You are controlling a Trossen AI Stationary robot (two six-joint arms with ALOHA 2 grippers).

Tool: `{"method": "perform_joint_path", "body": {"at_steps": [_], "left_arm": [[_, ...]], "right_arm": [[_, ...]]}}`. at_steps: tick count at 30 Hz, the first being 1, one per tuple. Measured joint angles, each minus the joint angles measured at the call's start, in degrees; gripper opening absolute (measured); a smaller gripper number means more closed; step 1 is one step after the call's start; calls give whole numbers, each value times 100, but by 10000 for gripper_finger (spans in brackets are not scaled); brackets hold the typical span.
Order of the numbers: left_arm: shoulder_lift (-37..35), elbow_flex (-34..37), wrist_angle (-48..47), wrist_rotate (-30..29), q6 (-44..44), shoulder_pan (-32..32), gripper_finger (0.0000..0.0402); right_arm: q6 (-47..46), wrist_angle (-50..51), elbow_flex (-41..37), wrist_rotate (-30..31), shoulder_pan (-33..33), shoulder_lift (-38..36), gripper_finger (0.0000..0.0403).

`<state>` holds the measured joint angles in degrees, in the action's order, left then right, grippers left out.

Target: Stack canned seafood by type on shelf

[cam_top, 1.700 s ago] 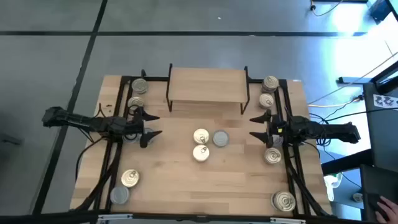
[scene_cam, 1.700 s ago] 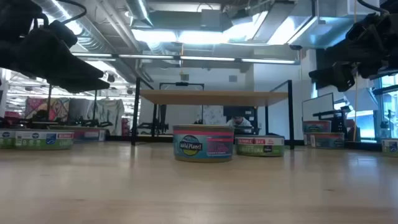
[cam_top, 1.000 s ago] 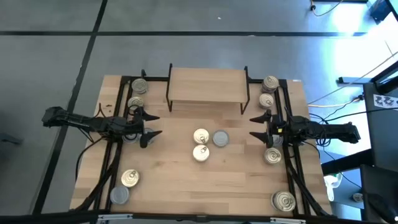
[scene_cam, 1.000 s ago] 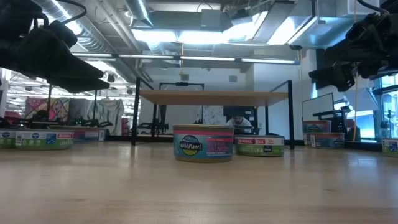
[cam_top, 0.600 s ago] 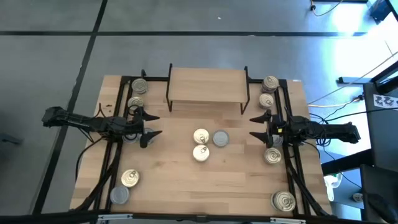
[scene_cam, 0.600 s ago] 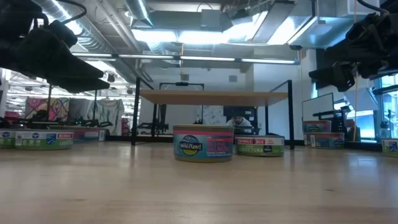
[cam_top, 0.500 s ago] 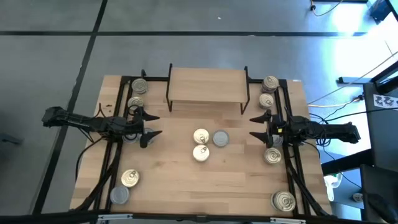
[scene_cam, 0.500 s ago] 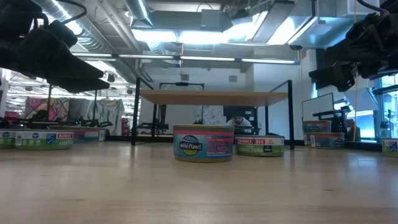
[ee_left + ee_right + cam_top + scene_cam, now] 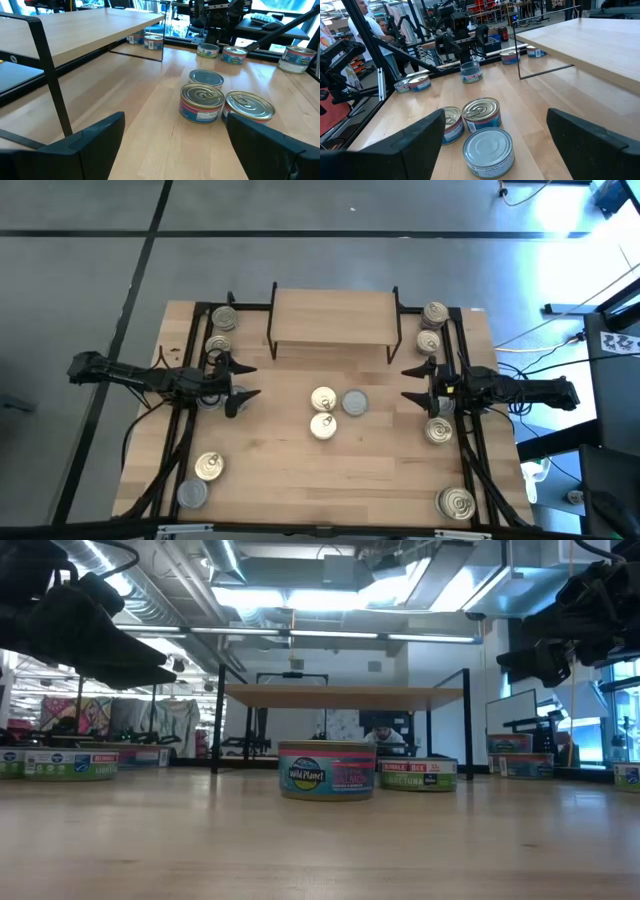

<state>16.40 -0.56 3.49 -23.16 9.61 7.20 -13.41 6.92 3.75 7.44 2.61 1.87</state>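
While both pincers, left [image 9: 243, 380] and right [image 9: 407, 383], hang wide open and empty, three tins [image 9: 331, 411] clustered mid-worktop [image 9: 380, 460]. Rigid, smooth-walled, probably slippery; best pinched across the side walls, square-on, below the lid rim.

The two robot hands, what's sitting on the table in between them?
In the high view, three cans sit clustered between the left end effector and right end effector: two gold-lidded, one silver-lidded. Bare wood lies on either side of them.

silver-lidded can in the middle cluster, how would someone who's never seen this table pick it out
Start at the shelf at the table's far edge and come toward the bare middle, where three cans sit bunched together. The silver-lidded can is the one on the right arm's side; its flat grey lid has no pull ring, unlike the two gold-lidded cans beside it.
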Motion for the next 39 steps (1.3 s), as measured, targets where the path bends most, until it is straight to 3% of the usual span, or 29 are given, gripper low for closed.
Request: {"method": "perform_joint_path", "body": {"at_steps": [39], "left_arm": [[9,-2,-4,-3,201,0,347]], "right_arm": [[17,-311,-24,205,-2,0,347]]}}
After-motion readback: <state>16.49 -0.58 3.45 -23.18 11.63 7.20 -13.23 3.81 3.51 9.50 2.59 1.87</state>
